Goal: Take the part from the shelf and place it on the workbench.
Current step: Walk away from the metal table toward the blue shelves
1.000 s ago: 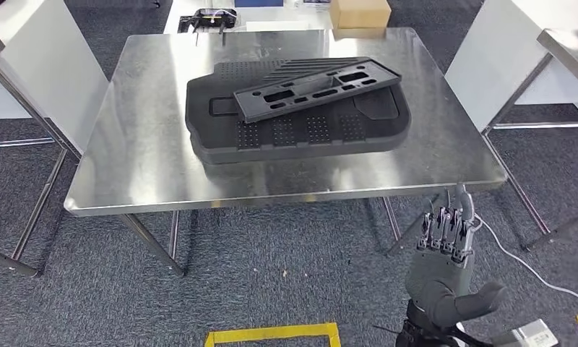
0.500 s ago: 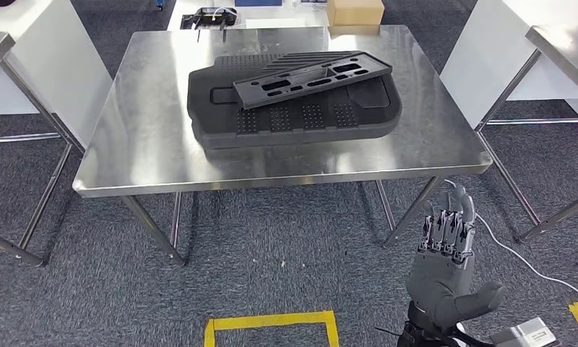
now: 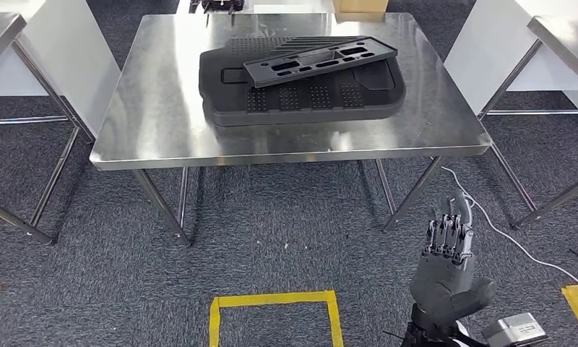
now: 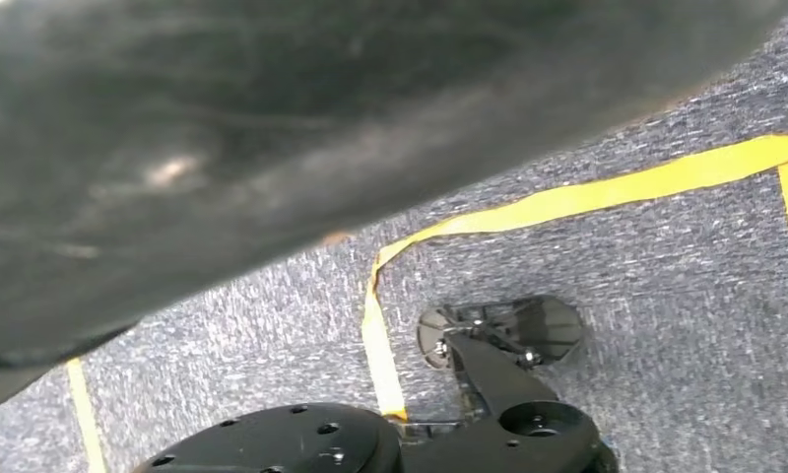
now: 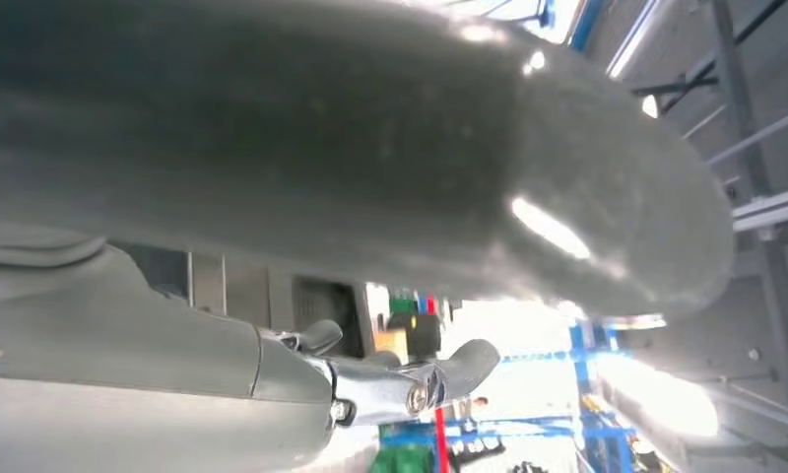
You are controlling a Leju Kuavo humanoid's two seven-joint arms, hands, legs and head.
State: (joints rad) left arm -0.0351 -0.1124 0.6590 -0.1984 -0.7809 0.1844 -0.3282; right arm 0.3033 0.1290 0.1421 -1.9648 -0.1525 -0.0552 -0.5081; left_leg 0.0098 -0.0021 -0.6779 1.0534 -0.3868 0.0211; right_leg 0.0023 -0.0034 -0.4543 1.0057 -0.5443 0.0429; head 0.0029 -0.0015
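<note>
Resting on steel workbench [image 3: 156,108]: part [image 3: 321,61], prob. atop tray [image 3: 300,97].

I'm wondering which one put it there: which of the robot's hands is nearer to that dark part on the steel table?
Right. The right hand hangs empty below the table's near right corner, well short of the dark part. The left wrist view looks down at the floor.

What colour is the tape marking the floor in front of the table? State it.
Yellow; the tape outline on grey carpet shows best in the head view.

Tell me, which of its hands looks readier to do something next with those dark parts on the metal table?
Probably the right hand: it is raised and empty, fingers toward the steel table, on the side near the slotted dark part lying on the larger dark panel.
</note>
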